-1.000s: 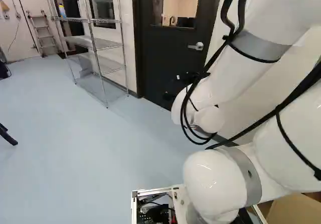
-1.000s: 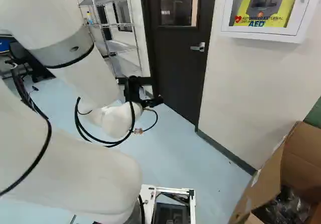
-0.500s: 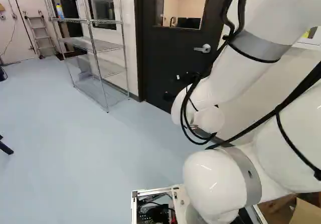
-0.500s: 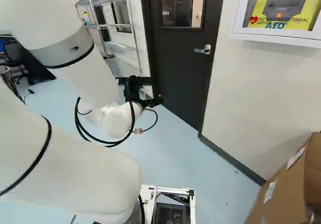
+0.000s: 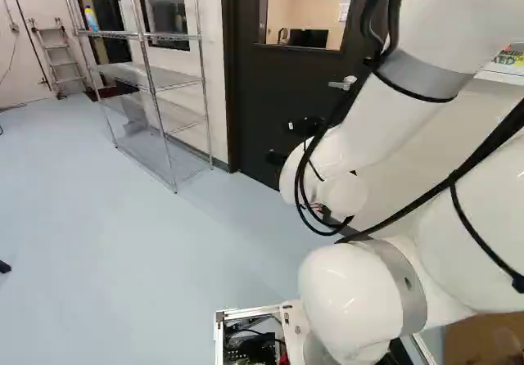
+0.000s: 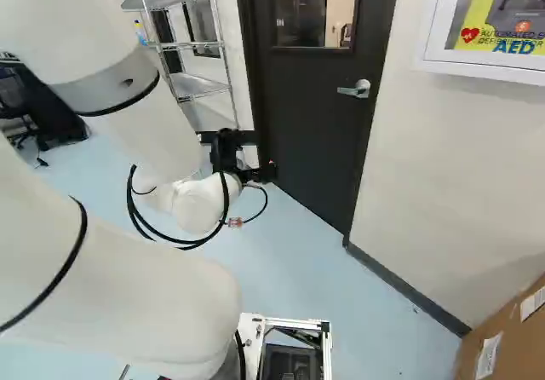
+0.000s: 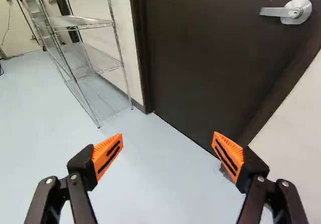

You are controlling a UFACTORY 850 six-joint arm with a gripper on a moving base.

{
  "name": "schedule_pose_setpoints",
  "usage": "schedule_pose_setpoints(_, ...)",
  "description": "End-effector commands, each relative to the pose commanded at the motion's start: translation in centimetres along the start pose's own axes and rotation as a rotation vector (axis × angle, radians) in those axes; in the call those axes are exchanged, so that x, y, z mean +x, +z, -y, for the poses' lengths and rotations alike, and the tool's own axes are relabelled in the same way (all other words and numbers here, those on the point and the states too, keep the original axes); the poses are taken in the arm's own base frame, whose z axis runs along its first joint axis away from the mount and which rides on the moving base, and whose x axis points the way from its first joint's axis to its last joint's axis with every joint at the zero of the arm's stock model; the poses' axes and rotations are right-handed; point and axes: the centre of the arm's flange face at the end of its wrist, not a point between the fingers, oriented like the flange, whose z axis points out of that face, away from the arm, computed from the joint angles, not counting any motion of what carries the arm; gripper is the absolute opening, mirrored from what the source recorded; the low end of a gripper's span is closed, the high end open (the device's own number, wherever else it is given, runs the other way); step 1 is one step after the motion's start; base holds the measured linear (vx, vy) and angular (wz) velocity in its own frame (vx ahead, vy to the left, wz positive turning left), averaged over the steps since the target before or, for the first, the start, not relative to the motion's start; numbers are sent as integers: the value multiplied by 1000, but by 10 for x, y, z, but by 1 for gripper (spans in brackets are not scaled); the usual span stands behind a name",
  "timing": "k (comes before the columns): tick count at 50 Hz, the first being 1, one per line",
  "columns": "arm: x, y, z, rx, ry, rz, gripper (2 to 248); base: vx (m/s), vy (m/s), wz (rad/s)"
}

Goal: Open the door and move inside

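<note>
Gripper [image 7: 167, 148] spread, empty. Door [image 7: 200, 58] shut ahead of jaws; handle [image 7: 296, 11] beyond, off to one side, untouched. Whole task remains: work handle, open door, drive inside.

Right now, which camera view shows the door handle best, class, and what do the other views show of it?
The wrist view: the door handle looks largest there, with lever and round plate both uncovered. The right base view shows it whole but smaller. In the left base view the arm partly hides it.
</note>
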Motion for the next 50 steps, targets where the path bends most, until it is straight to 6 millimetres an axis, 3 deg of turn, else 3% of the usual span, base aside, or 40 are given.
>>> schedule_pose_setpoints(25, 0, 0, 0, 0, 0, 0, 247, 206, 39, -232)
schedule_pose_setpoints(50, 0, 0, 0, 0, 0, 0, 247, 149, 92, -253)
